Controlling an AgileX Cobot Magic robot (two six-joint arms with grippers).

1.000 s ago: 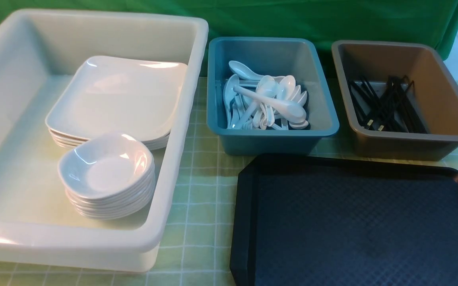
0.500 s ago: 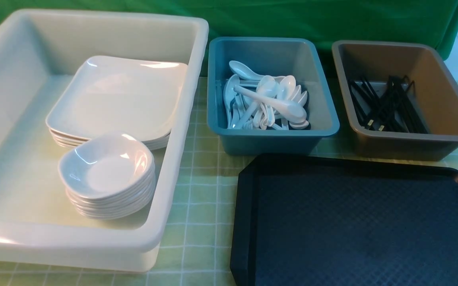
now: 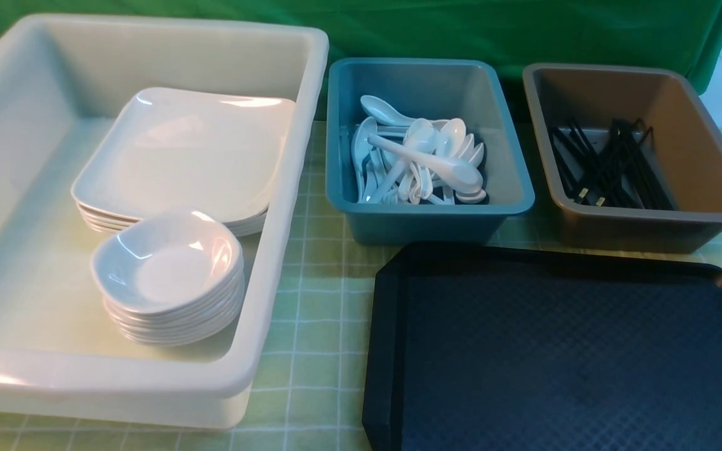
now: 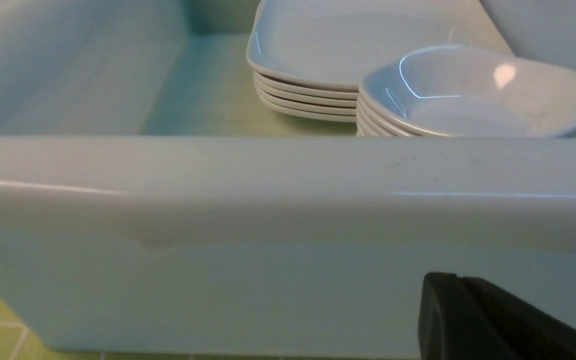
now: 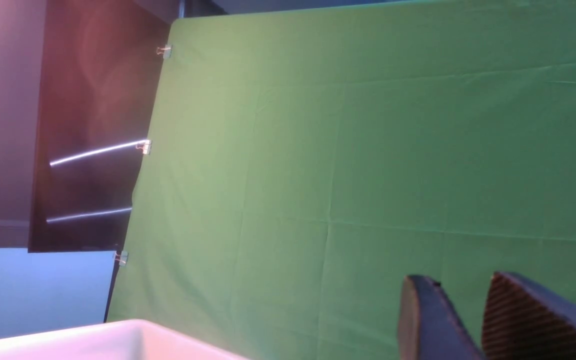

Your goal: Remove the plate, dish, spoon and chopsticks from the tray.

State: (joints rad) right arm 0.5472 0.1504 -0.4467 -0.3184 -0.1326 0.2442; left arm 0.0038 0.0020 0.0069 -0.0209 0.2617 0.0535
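Sitting bare on the bench, the tray (image 3: 561, 357) is front right. The plate (image 3: 185, 153) tops a stack in the white bin (image 3: 286, 188), with a pile of small dishes (image 3: 170, 275) just in front. Spoons (image 3: 420, 163) lie in the blue bin (image 3: 430, 213); chopsticks (image 3: 612, 166) in the brown bin (image 3: 643, 219). Left tool (image 4: 493, 320) is outside the white bin's near wall, pressed together. Right tool (image 5: 468, 310) is slightly spread, pinching nothing, facing the green cloth (image 5: 368, 150).

Black tray (image 3: 561, 351) bare — plate (image 3: 185, 153) stacked in bin.
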